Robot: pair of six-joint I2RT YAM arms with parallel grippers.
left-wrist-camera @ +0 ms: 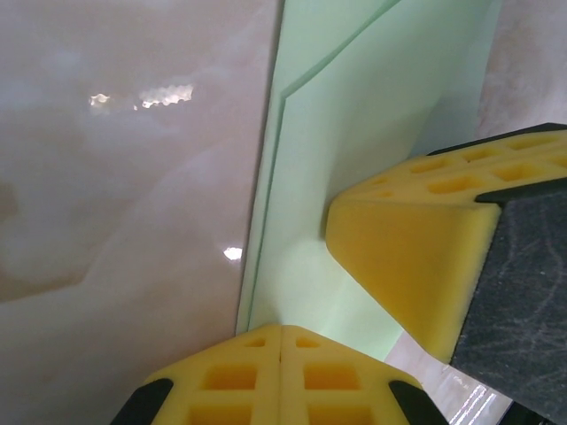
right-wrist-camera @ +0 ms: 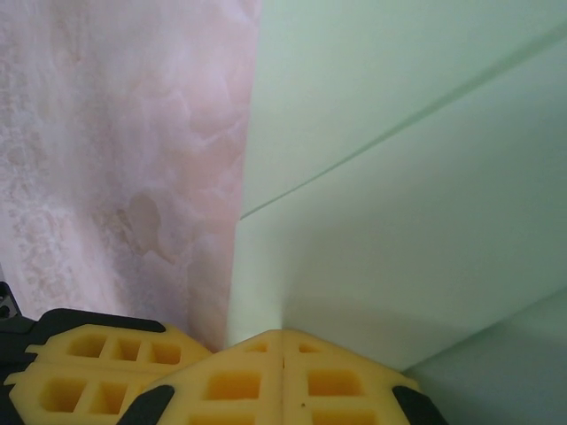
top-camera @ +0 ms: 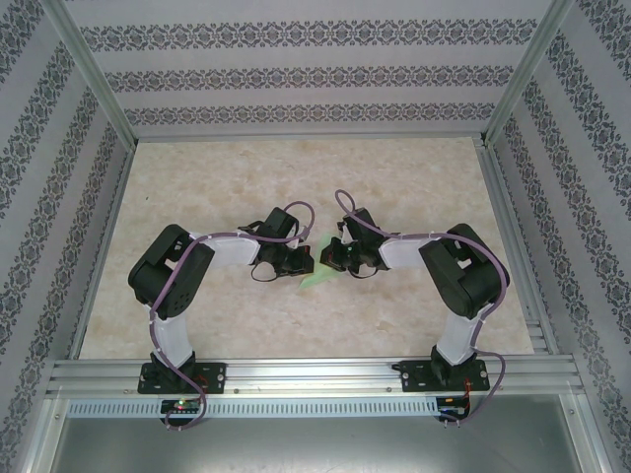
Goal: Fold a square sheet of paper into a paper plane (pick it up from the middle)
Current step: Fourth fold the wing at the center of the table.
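We see the left gripper (top-camera: 299,260) and the right gripper (top-camera: 332,258) nearly tip to tip at the middle of the marble table (top-camera: 197,177). A pale green sheet of paper (top-camera: 317,277) shows between them, on the near side.

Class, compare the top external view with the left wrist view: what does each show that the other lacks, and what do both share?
Top external: the left arm and right arm whole, down to their bases, and the patterned walls. Left wrist: stepped fold edges on the green paper, the closed left end effector at its edge, the closed right end effector touching its face. Shared: the paper, the marble-look table, both end effectors meeting.
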